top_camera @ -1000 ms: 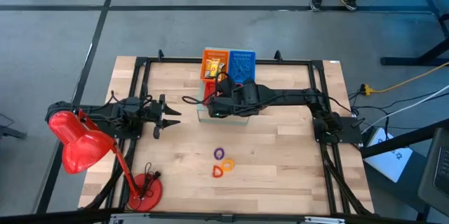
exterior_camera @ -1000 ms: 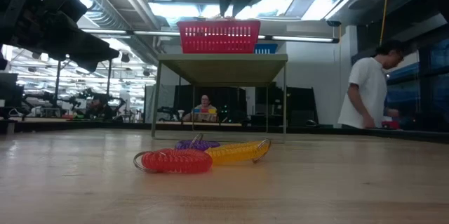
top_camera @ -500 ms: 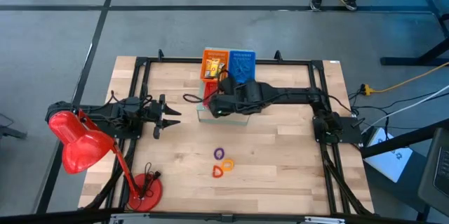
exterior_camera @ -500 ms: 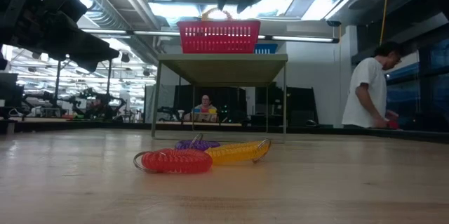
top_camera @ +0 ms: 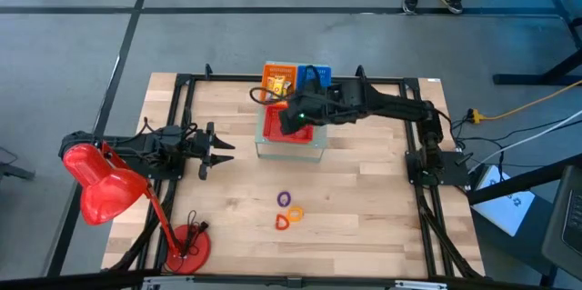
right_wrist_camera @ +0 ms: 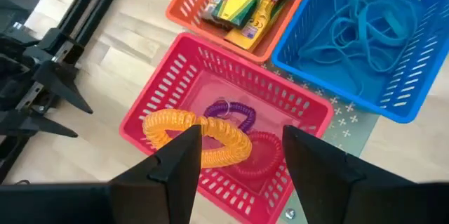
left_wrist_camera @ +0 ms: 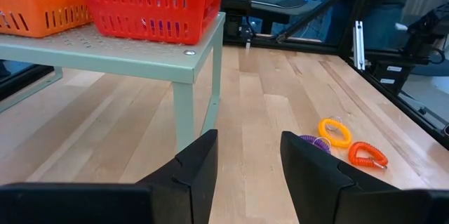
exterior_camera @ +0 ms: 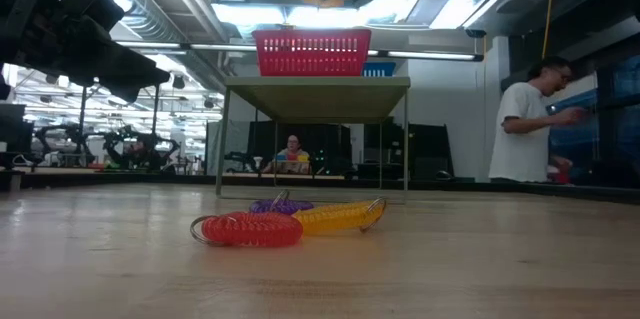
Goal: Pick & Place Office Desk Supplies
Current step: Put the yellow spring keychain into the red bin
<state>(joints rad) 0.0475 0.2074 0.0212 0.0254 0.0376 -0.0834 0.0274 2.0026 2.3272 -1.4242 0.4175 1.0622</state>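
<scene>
Light is even and soft from overhead; shadows on the table [top_camera: 364, 199] are faint. In the low view, ceiling lights [exterior_camera: 250, 14] glare brightly across the top of the frame, leaving the arm at upper left a dark silhouette. The near tabletop at the bottom blurs. Both wrist views look bright, with fingers [left_wrist_camera: 196, 171] dark at the bottom.

red coil [exterior_camera: 247, 229] | yellow coil [exterior_camera: 340, 216] touching | red basket [exterior_camera: 311, 52] on stand [exterior_camera: 314, 86]
</scene>
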